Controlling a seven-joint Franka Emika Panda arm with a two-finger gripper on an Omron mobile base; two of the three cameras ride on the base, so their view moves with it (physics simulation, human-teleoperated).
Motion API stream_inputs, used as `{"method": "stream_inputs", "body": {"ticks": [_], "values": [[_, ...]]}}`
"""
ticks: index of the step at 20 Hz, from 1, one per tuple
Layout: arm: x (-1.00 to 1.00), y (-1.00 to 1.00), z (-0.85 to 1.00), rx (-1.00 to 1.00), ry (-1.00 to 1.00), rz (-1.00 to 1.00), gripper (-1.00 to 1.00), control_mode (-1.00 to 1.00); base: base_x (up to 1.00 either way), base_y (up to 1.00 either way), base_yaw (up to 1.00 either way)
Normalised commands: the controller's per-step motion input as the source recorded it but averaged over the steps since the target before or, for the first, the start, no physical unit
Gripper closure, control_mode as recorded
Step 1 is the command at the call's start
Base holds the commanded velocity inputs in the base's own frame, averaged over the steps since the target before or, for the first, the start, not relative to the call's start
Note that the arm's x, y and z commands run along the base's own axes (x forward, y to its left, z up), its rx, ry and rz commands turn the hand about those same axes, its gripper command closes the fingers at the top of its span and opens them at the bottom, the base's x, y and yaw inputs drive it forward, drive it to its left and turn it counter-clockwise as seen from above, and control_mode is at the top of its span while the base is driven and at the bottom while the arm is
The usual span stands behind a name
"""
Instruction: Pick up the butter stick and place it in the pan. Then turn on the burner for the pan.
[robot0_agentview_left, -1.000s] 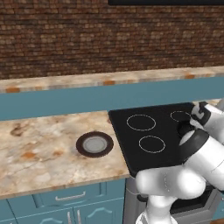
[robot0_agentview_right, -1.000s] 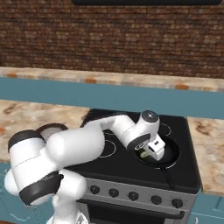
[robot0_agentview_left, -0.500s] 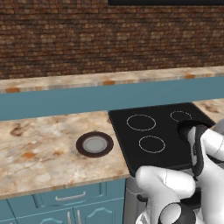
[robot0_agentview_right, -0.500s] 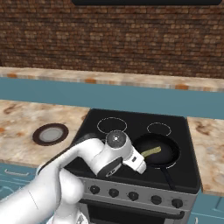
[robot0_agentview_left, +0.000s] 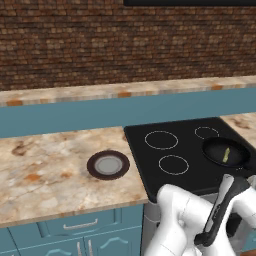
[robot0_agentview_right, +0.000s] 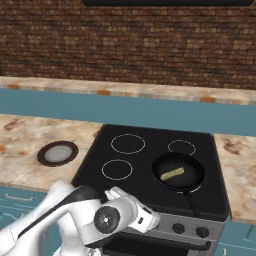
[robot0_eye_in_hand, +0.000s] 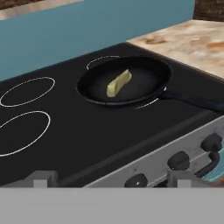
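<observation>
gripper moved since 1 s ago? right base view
Yes. It was over the pan on the cooktop; now the gripper sits low at the stove's front edge, by the knobs. The butter stick lies in the pan.

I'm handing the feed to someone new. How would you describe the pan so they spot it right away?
Find the black cooktop set into the speckled counter. The pan sits on its front right ring, handle pointing to the front edge. It is all black and holds the pale butter stick, unlike the brown-rimmed, grey-centred plate on the counter left of the cooktop.
</observation>
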Motion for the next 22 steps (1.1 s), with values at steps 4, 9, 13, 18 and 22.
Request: {"method": "stream_inputs", "body": {"ticks": [4, 9, 13, 18, 22], "values": [[-0.49, 0.0, -0.26, -0.17, -0.28, 0.14, -1.0, -1.0, 0.0, 0.0, 0.0], [-0.07, 0.0, -0.57, -0.15, -0.06, 0.11, -1.0, -1.0, 0.0, 0.0, 0.0], [0.0, -0.12, -0.69, -0.13, -0.09, 0.11, -1.0, -1.0, 0.0, 0.0, 0.0], [-0.01, -0.21, -0.51, -0.11, -0.09, 0.13, -1.0, -1.0, 0.0, 0.0, 0.0], [0.0, -0.14, -0.21, -0.1, -0.13, 0.15, -1.0, -1.0, 0.0, 0.0, 0.0]]}}
